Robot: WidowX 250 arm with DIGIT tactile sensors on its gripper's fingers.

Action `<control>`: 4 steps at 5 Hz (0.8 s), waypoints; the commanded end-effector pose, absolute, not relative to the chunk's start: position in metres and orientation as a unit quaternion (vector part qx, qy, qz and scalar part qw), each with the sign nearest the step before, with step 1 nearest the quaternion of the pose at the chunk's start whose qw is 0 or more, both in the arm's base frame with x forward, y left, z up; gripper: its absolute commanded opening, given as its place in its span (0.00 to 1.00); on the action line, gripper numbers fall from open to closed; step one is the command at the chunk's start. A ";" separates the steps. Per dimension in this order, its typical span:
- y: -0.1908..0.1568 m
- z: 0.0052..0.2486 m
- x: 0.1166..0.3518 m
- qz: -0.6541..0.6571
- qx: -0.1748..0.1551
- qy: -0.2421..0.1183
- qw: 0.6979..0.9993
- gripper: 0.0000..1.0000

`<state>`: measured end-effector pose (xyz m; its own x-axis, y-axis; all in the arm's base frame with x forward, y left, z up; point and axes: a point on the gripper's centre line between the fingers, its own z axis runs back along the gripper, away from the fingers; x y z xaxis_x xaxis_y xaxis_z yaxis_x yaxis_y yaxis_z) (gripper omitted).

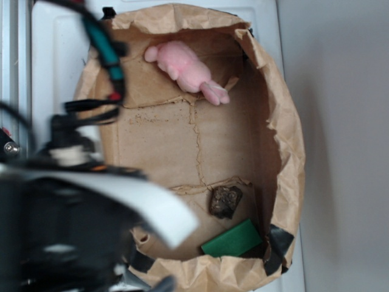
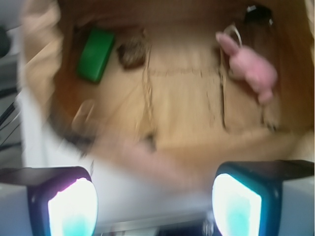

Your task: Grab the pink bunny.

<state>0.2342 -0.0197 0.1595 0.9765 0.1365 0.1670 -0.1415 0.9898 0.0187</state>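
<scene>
Where the wrist view begins, the gripper [image 2: 155,206] holds its two lit fingers [image 2: 74,206] well apart with nothing between them, outside the near rim of the brown paper bag [image 1: 285,121], whose crumpled wall blurs across the foreground. Beyond the rim, the green block [image 2: 96,54] and dark brown lump [image 2: 132,51] sit far left, leaving open creased floor mid-bag. Farthest right lies the pink bunny [image 2: 248,66], beside the wall, edges smeared by blur.

Evenly and softly lit, without harsh shadows. Heavily motion-blurred in the wrist view (glowing, overexposed fingertips [image 2: 72,209] at the bottom edge). Defocused near arm [image 1: 67,201] in the exterior view.
</scene>
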 end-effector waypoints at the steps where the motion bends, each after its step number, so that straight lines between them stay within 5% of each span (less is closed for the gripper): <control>1: 0.022 0.127 0.335 0.127 0.041 -0.078 0.988 1.00; 2: 0.033 0.119 0.366 0.128 0.048 -0.067 0.988 1.00; 4: 0.037 0.143 0.341 0.095 0.018 -0.052 0.994 1.00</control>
